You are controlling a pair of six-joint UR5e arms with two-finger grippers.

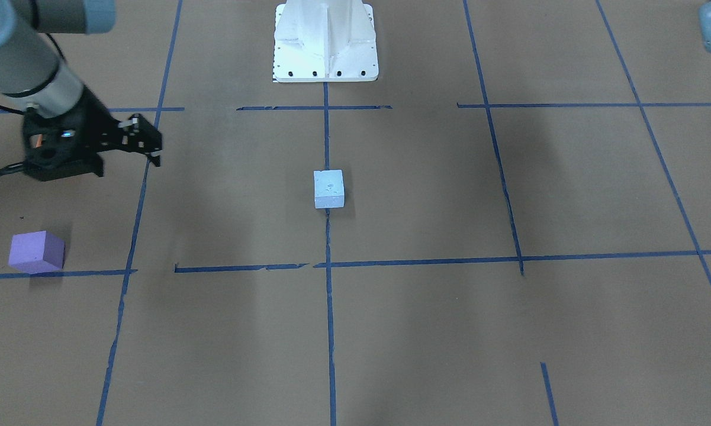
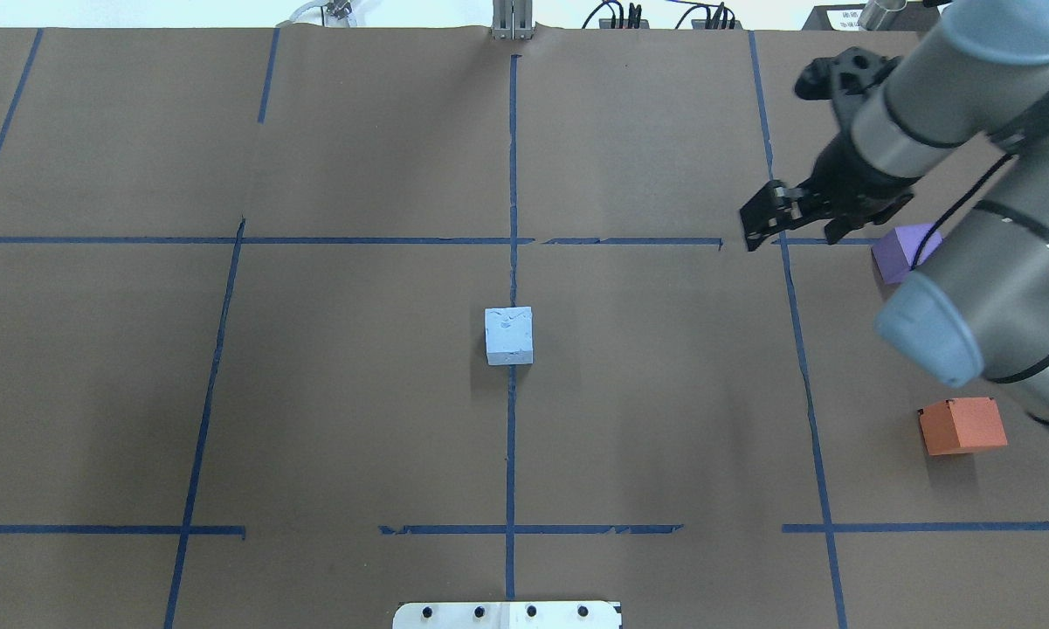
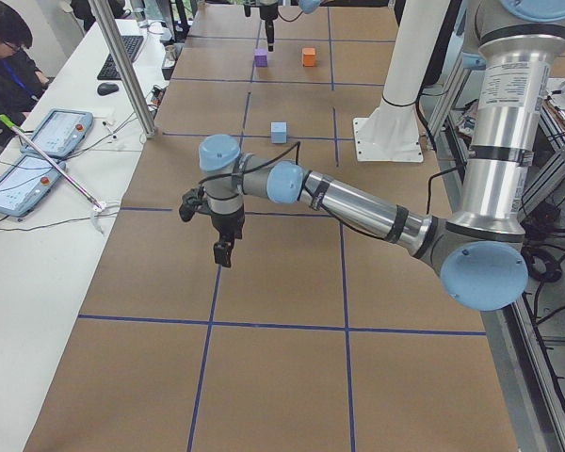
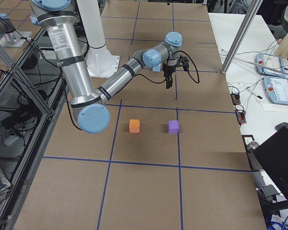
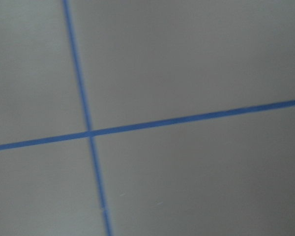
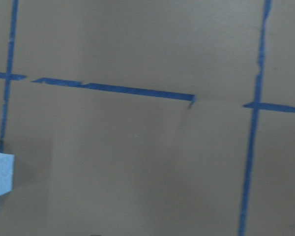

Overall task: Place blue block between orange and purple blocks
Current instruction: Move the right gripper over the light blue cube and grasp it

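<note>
While the right tool (image 2: 758,225) hangs over the brown paper tabletop (image 2: 358,419) with jaws apart and empty, the pale blue foam cube (image 2: 508,335) sits well off to its left on a blue tape line (image 2: 513,175). The purple foam cube (image 2: 901,251) lies just right of that tool; the orange foam cube (image 2: 962,425) is farther right, nearer the robot. Whether the left tool (image 3: 223,256) is wide or narrow, I cannot tell.

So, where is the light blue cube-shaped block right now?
In the overhead view the light blue block sits mid-table on the centre blue tape line, well to the view's left of the purple cube and the orange cube.
</note>
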